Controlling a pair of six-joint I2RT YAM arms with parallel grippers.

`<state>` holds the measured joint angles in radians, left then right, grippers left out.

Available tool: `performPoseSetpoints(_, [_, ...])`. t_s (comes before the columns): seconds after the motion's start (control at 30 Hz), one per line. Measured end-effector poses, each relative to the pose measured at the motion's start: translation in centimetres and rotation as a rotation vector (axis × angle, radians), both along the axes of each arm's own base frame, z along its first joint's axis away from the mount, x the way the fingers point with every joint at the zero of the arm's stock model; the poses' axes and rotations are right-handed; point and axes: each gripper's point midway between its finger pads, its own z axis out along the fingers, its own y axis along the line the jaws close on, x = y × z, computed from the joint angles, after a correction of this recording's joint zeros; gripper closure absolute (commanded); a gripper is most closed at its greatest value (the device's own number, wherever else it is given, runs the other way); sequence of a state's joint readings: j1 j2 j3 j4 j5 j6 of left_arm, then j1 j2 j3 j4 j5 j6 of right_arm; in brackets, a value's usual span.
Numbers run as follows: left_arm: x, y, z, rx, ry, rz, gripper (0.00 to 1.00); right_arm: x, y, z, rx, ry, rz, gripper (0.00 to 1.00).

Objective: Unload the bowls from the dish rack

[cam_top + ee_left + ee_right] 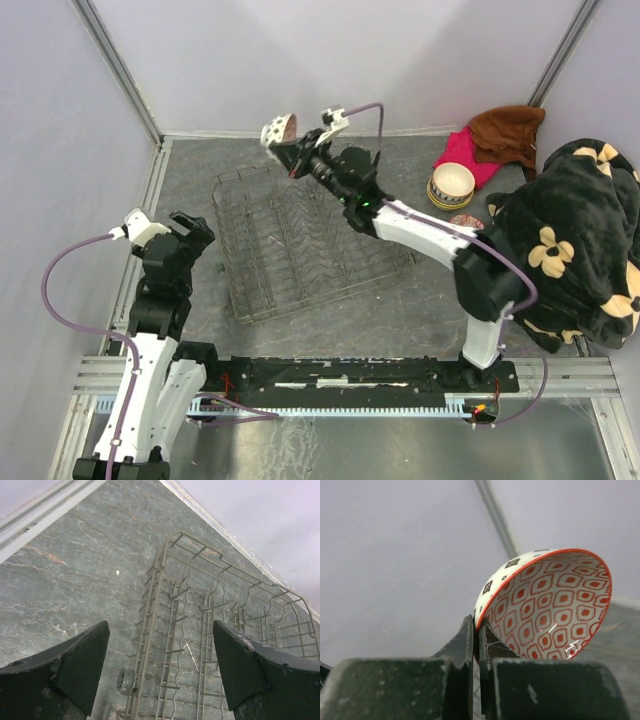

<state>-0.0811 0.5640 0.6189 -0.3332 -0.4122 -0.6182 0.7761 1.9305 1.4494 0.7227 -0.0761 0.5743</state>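
The table (195, 180) has a grey, stone-veined top and is closed in by pale lilac walls (300, 60) with metal corner posts (120, 72). The dish rack (300, 245) lies flat on the table, left of centre and turned slightly askew. In the left wrist view its tines and raised wire side (200, 630) fill the ground ahead. At the far right of the table, a pink cloth (462, 155) and a brown cloth (508, 132) lie bunched together. A black blanket with cream flowers (580, 240) is heaped beside them. A yellow-banded bowl (452, 185) with a pale inside stands upright just beside the pink cloth, well apart from the rack.

The left arm rises from its base, and the left gripper (190, 235) is held well above the table just off the rack's left side. Its jaws are spread wide with nothing between them, and both dark fingers (85, 665) frame the rack.

The right arm stretches diagonally across the rack towards the far wall. The right gripper (297, 155) is raised near the rack's far edge. Its jaws are pinched tight on the rim of the held bowl (550, 605), which is tilted on its side in the air. The bowl's inside shows a red lattice, and its outside is white with small black squares.
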Motion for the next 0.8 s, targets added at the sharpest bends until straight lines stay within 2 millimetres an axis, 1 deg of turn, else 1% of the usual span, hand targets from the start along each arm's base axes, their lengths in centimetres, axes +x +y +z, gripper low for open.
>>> performPoseSetpoints(0.03, [0.1, -0.1, -0.1, -0.003, 0.003, -0.006, 0.09, -0.4, -1.3, 2.0, -0.018, -0.028, -0.027, 0.99])
performPoseSetpoints(0.1, [0.3, -0.5, -0.4, -0.012, 0.014, -0.025, 0.09, -1.2, -3.8, 5.1, -0.070, -0.061, -0.090, 0.99])
performPoseSetpoints(0.17, [0.7, -1.0, -0.7, -0.022, 0.025, -0.047, 0.09, -1.8, -6.5, 7.0, -0.154, -0.058, -0.172, 0.99])
performPoseSetpoints(0.2, [0.9, -1.2, -0.9, -0.024, 0.030, -0.056, 0.09, -2.0, -7.6, 7.5, -0.191, -0.053, -0.207, 0.99])
performPoseSetpoints(0.27, [1.3, -1.6, -1.3, -0.031, 0.048, -0.078, 0.09, -2.3, -10.4, 8.1, -0.293, -0.033, -0.297, 0.99])
performPoseSetpoints(0.33, [1.6, -2.0, -1.7, -0.036, 0.064, -0.096, 0.09, -2.9, -13.3, 7.6, -0.402, 0.003, -0.374, 0.99])
performPoseSetpoints(0.4, [1.9, -2.4, -2.1, -0.042, 0.080, -0.117, 0.09, -3.3, -16.2, 6.6, -0.513, 0.052, -0.442, 0.99])
performPoseSetpoints(0.47, [2.0, -2.6, -2.4, -0.046, 0.091, -0.129, 0.09, -3.8, -19.7, 5.0, -0.644, 0.123, -0.510, 0.99])
performPoseSetpoints(0.6, [2.2, -3.0, -2.2, -0.053, 0.088, -0.151, 0.09, -4.6, -26.0, 1.7, -0.843, 0.267, -0.613, 0.99])
performPoseSetpoints(0.63, [2.2, -3.1, -2.1, -0.054, 0.086, -0.152, 0.09, -4.9, -27.2, 1.1, -0.877, 0.296, -0.627, 0.99])
performPoseSetpoints(0.67, [2.3, -3.2, -2.0, -0.056, 0.083, -0.158, 0.09, -5.4, -29.0, 0.3, -0.925, 0.341, -0.648, 0.99])
performPoseSetpoints(0.8, [2.4, -3.4, -1.6, -0.060, 0.074, -0.172, 0.09, -7.4, -34.2, -1.5, -1.017, 0.453, -0.706, 0.99])
